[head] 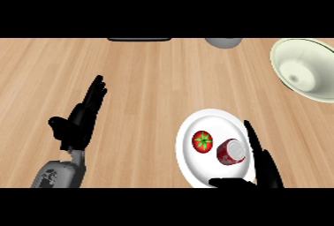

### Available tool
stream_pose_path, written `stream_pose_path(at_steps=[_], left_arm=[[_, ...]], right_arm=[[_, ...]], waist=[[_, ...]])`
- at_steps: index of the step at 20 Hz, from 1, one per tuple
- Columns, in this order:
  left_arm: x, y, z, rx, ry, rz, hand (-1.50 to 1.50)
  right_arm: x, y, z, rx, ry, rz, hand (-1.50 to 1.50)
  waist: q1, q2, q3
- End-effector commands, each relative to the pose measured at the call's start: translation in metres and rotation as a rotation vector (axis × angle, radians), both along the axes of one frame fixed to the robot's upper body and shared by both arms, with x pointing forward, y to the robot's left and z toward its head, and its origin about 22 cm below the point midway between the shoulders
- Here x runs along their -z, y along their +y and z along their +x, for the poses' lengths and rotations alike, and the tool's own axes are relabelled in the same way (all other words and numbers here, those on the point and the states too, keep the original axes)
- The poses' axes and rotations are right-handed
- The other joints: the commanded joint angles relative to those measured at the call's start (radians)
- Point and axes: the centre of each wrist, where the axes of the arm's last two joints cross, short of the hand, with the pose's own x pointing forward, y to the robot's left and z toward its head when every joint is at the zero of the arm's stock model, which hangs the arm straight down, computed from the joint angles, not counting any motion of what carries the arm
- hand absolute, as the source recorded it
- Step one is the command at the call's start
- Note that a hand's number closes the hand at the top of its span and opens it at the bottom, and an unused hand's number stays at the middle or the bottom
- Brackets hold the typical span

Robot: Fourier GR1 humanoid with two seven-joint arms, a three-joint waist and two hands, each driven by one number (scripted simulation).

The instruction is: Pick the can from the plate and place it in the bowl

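A red can [231,151] with a silver lid lies on the white plate [212,120], right of a red tomato [203,141]. My right hand [262,164] is at the plate's right edge, its straight fingers alongside the can and its thumb below it, open and not closed round anything. A pale green bowl [306,68] sits at the far right of the counter, with nothing inside that I can see. At the left, my left hand [79,119] rests open with fingers pointing up, far from the plate.
A grey round object [224,42] and a dark flat object [139,39] sit at the counter's far edge. Bare wooden counter lies between the plate and the bowl.
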Motion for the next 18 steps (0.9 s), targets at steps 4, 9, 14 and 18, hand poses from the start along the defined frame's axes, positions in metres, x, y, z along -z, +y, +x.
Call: stream_pose_path(at_steps=[4, 9, 14, 18], left_arm=[[-0.006, -0.009, 0.003, 0.001, -0.002, -0.003, 0.00], [-0.008, 0.020, 0.000, 0.017, 0.006, -0.002, 0.00], [-0.006, -0.002, 0.001, -0.002, -0.001, 0.012, 0.00], [-0.008, 0.005, -0.003, -0.007, 0.005, -0.015, 0.00]], right_arm=[[0.017, 0.020, 0.007, -0.033, 0.046, -0.009, -1.50], [0.024, 0.009, 0.030, -0.183, 0.020, -0.120, 1.50], [0.038, 0.021, 0.018, -0.267, -0.009, -0.148, 1.50], [0.016, -0.020, 0.004, -0.441, -0.046, -0.079, 1.50]], waist=[[0.000, 0.000, 0.000], [0.007, 0.001, 0.000], [0.002, 0.000, 0.000], [-0.001, -0.003, 0.001]])
